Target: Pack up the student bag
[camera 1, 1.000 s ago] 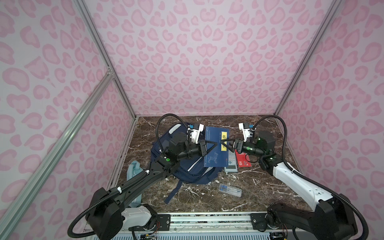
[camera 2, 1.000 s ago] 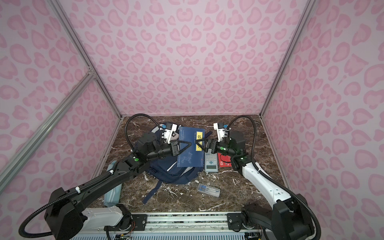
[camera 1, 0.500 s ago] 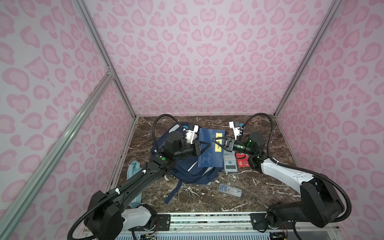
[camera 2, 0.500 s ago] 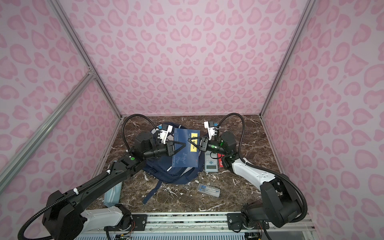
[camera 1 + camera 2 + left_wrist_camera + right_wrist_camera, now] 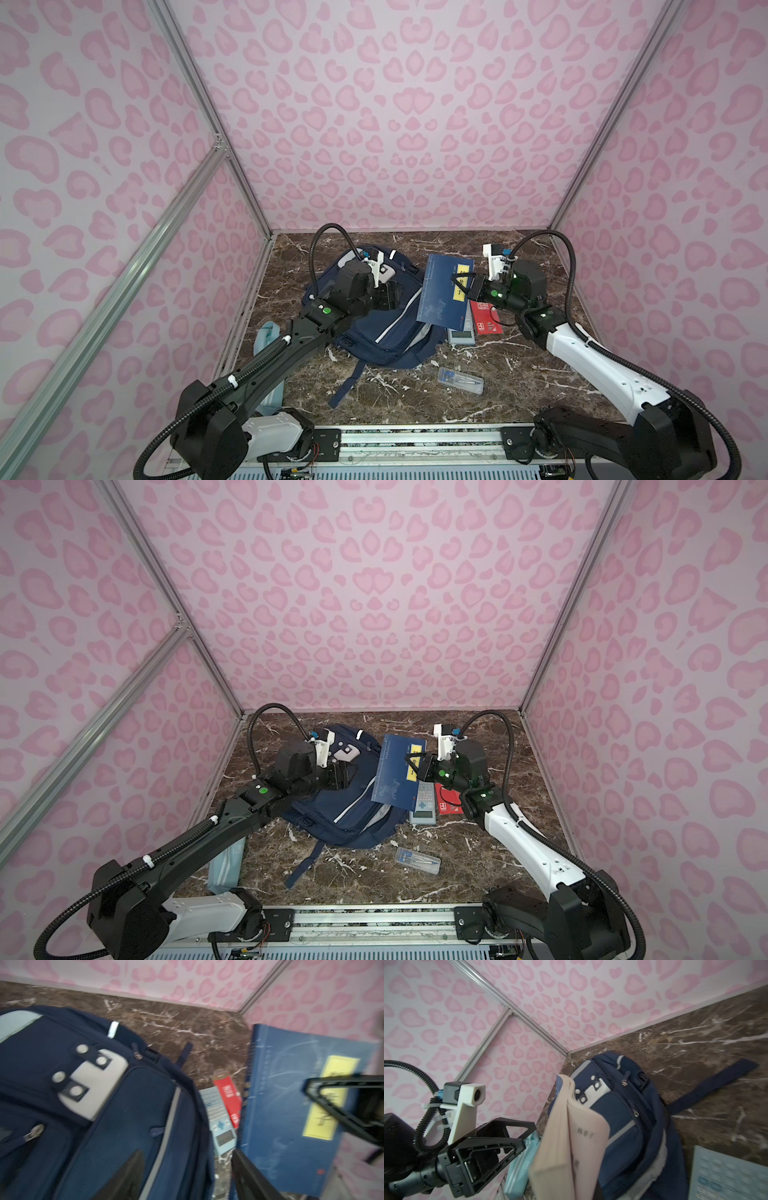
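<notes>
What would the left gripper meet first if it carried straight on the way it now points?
Probably the blue book held by the right gripper: the open left gripper points toward its edge. The student bag lies just beneath, so depth is unclear.

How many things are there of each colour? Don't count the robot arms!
Dark blue: 2, the student bag and the book
Light blue: 2, the calculator and the zip pouch
Red: 1, the flat packet
Clear: 1, the plastic case
Total: 6
</notes>
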Available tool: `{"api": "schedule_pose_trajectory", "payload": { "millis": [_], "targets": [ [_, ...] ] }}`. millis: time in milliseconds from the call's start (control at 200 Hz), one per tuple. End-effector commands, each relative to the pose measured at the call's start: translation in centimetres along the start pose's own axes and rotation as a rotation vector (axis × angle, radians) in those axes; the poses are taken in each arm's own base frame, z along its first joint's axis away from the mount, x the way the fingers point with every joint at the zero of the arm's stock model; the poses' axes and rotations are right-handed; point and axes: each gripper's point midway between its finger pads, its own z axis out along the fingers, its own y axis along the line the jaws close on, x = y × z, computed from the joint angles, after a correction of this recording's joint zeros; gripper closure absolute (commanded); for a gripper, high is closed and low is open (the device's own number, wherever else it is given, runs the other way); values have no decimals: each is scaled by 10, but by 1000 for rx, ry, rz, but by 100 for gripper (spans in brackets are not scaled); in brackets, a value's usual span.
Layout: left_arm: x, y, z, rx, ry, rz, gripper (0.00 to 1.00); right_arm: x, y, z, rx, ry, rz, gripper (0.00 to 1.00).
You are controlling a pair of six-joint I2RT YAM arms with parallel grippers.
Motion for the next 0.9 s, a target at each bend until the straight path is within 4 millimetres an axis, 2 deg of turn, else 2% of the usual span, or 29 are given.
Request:
{"api": "schedule_pose_trajectory", "payload": {
  "millis": [0,65,120,200,340,510,585,690,735,765,805,835,895],
  "targets": [
    [41,25,12,-190,118,183,37,14,-43,-14,168,15,54,100],
    [55,32,23,-291,172,257,45,11,-46,-20,176,-18,67,100],
    [64,32,34,-306,209,295,47,10,-50,-24,192,-34,61,100],
    [74,26,47,-308,240,348,36,12,-54,-28,203,-27,64,100],
    [91,29,72,-332,289,378,24,13,-57,-32,198,-17,79,100],
    [103,27,100,-310,326,383,20,15,-60,-31,202,-12,81,100],
    [105,28,108,-317,337,383,28,19,-61,-28,191,3,89,100],
    [104,15,109,-246,332,364,35,23,-61,-25,181,31,92,100],
    [102,9,107,-209,323,351,56,25,-63,-25,187,34,91,100],
    [100,7,105,-199,315,346,77,27,-65,-26,193,33,94,100],
    [94,8,102,-202,302,337,92,28,-65,-25,191,30,98,100],
    [89,11,100,-211,295,329,96,29,-65,-25,183,28,106,100],
    [75,15,93,-227,276,310,96,33,-60,-21,160,30,113,100]
  ]
}}
